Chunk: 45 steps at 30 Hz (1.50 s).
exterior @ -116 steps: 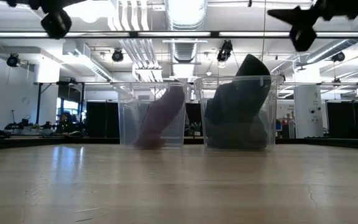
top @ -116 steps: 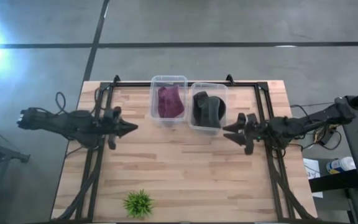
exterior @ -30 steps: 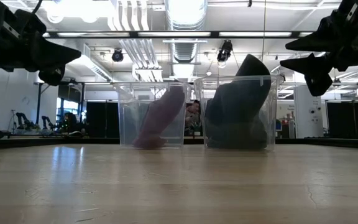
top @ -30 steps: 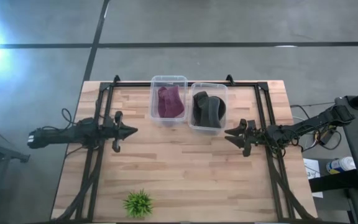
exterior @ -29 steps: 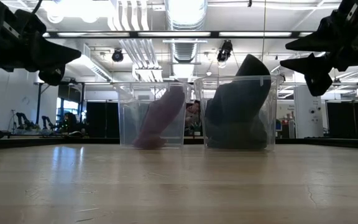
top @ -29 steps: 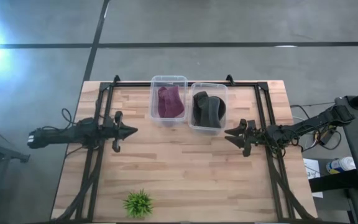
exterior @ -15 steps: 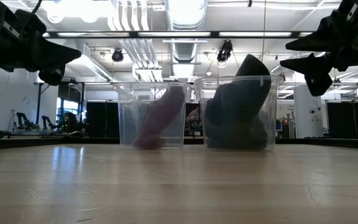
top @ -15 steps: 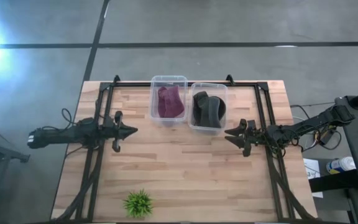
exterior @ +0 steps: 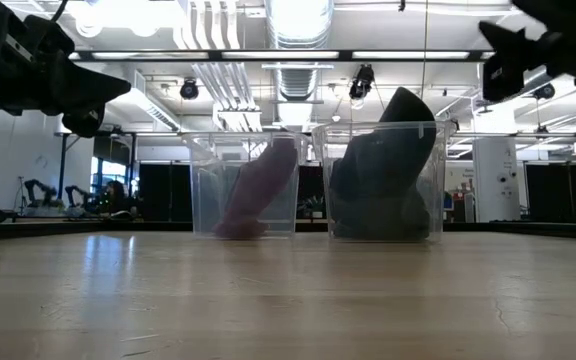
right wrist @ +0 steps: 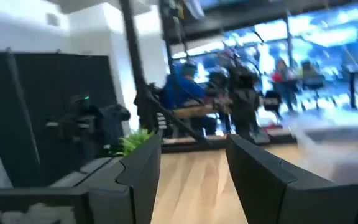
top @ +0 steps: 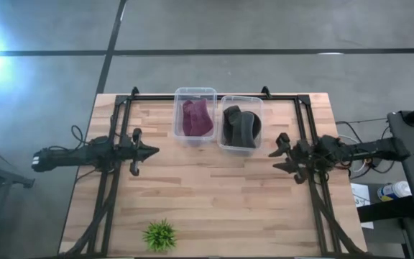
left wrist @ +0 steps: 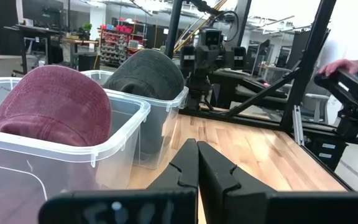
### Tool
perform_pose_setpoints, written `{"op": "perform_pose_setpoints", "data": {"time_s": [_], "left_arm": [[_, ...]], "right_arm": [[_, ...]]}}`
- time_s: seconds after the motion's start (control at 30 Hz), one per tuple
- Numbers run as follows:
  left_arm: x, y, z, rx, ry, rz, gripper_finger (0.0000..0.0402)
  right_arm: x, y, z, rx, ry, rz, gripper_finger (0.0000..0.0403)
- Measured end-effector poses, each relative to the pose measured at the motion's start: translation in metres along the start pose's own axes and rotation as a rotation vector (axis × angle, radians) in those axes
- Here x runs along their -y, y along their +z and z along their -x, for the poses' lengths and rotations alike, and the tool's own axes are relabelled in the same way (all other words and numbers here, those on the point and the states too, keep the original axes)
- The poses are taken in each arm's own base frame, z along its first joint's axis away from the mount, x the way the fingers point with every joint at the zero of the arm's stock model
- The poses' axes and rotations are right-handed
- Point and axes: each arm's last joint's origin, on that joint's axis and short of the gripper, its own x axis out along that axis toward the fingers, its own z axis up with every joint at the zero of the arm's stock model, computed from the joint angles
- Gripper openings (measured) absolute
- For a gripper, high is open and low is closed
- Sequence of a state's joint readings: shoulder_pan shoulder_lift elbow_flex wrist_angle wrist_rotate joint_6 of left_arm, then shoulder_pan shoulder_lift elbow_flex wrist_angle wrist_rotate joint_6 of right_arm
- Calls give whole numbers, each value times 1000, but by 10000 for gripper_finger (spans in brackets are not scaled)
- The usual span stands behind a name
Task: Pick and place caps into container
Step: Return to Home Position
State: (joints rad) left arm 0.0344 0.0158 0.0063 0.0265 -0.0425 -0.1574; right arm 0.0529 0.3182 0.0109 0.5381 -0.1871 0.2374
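Observation:
A maroon cap [top: 197,117] lies in the left clear container [top: 195,92]. Two dark caps [top: 241,126] fill the right clear container [top: 241,98], and one sticks up above its rim [exterior: 398,110]. My left gripper [top: 152,151] is shut and empty, hovering left of the containers; its wrist view [left wrist: 197,163] looks past the maroon cap [left wrist: 55,106] and a dark cap [left wrist: 148,74]. My right gripper [top: 275,155] is open and empty, high above the table right of the containers; it also shows in the low view [exterior: 498,50] and in its wrist view [right wrist: 191,174].
A small green spiky plant [top: 159,234] stands near the table's near edge, left of centre. Black frame rails [top: 113,180] run along both sides of the wooden table [top: 214,194]. A person's hand [left wrist: 342,65] shows beyond the table's right side.
My right gripper has drawn back toward the table's right edge, and it has turned so that it now faces toward the near left, where the plant stands. The caps have not moved.

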Motion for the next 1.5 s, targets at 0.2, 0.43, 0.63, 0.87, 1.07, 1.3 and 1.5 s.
{"op": "perform_pose_setpoints", "data": {"time_s": [0.2,0.43,0.63,0.87,1.07,1.3,1.5], "left_arm": [[0,0,0,0,0,0,0],[0,0,0,1,0,0,0],[0,0,0,0,0,0,0],[0,0,0,1,0,0,0],[0,0,0,1,0,0,0],[0,0,0,1,-1,0,0],[0,0,0,1,-1,0,0]], "right_arm": [[1,1,12,-7,-19,93,178],[4,-7,18,-92,-58,120,178],[5,-12,21,-139,-63,177,178],[5,-15,23,-172,-70,184,178],[5,-15,23,-171,-77,122,178],[5,-15,23,-168,-85,43,178],[5,-15,23,-167,-85,45,178]]}}
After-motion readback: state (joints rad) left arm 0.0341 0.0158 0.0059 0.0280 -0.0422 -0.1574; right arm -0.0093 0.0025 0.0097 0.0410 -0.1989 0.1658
